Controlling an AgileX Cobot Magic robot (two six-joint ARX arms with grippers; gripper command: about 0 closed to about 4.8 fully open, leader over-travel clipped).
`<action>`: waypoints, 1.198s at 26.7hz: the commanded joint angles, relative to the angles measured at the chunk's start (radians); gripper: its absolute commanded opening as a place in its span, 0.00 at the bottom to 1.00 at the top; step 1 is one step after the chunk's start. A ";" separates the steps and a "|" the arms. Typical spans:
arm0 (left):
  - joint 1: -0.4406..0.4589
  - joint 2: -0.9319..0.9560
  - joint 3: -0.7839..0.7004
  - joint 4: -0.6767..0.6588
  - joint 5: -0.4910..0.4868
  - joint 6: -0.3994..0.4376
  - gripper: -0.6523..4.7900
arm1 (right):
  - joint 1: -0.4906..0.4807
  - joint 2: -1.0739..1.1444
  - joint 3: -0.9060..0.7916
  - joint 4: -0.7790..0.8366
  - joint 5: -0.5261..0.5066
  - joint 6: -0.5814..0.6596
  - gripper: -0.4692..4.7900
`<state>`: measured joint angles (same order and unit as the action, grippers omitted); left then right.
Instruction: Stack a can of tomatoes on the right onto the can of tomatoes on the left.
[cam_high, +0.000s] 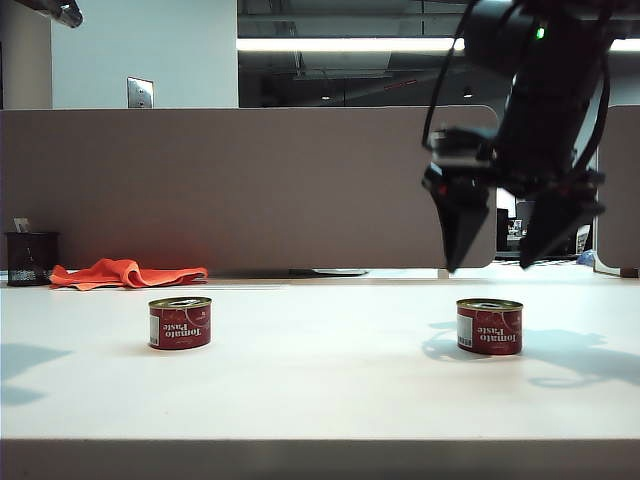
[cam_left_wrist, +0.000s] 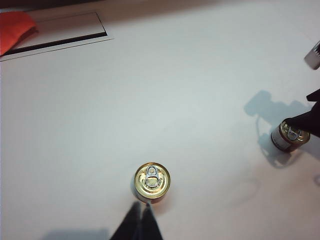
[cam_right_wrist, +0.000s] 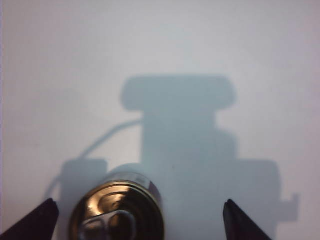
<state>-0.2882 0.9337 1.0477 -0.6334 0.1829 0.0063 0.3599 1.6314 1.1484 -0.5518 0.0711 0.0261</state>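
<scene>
Two red tomato paste cans stand upright on the white table. The left can (cam_high: 180, 322) shows from above in the left wrist view (cam_left_wrist: 152, 181), just beyond my left gripper (cam_left_wrist: 140, 206), whose jaws are shut and empty, high over the table. The right can (cam_high: 489, 326) sits under my right gripper (cam_high: 488, 266), which hangs above it, wide open and not touching it. In the right wrist view the right can's gold lid (cam_right_wrist: 117, 212) lies between the fingertips of the right gripper (cam_right_wrist: 139, 202), nearer one finger than the other. The left wrist view also catches the right can (cam_left_wrist: 289, 135) under a dark finger (cam_left_wrist: 310, 120).
An orange cloth (cam_high: 128, 272) and a black mesh cup (cam_high: 30, 258) sit at the back left by the brown partition (cam_high: 250, 180). A flat black-edged sheet (cam_left_wrist: 60, 35) lies near the cloth. The table's front edge (cam_high: 320, 440) runs across the near side.
</scene>
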 joint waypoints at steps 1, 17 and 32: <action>0.000 -0.003 0.004 -0.002 0.005 -0.003 0.11 | 0.001 0.032 0.005 0.008 0.001 0.000 1.00; 0.000 -0.003 0.004 -0.009 0.004 0.013 0.11 | 0.001 0.093 0.003 -0.029 -0.041 0.009 1.00; 0.000 -0.005 0.043 0.011 -0.130 0.013 0.11 | 0.001 0.116 0.004 -0.027 -0.072 0.009 0.76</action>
<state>-0.2878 0.9306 1.0824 -0.6403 0.0738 0.0113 0.3588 1.7523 1.1484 -0.5911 -0.0010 0.0338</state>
